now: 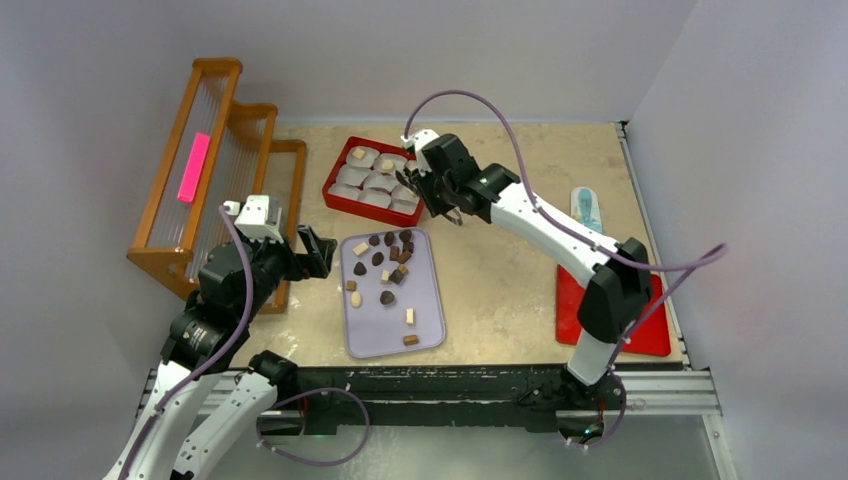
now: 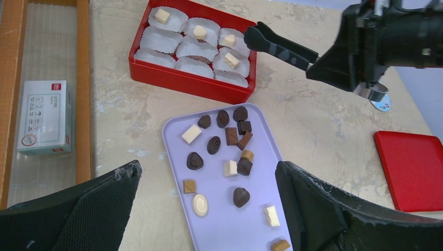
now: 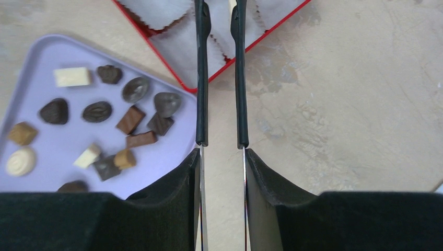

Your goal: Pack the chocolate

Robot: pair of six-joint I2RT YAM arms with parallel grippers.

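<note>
Two arms reach out from the near edge of the table [image 2: 324,120]. On the left, the left gripper [image 1: 322,250] hovers just off the left edge of a lavender tray [image 2: 224,227], its jaws spread as wide as they go and nothing between them.

The tray lies near the middle of the table and carries most of the chocolate [image 2: 213,145]: more than a dozen loose pieces, dark brown, light brown and cream-white. They are bunched toward its far end, with a few scattered nearer. To the right, well apart from the tray, a flat red lid [image 2: 412,167] rests by the right arm's base.

Farther back, the right gripper [image 3: 222,159] is partly closed, with its fingers [image 3: 172,198] pressing from both sides on a pair of black tongs [image 3: 201,78]. The tong arms stand a little apart and point over the near right corner of a red box [image 2: 183,83]. Whether the tips grip a piece cannot be told.

The box sits just beyond the tray, lined with white paper cups [image 2: 159,39]. Four of these each hold a cream-white piece.

At far left stands an orange rack [image 1: 217,66] with a pink strip [image 1: 193,167] lying on it and a small white carton [image 2: 44,117] inside.
</note>
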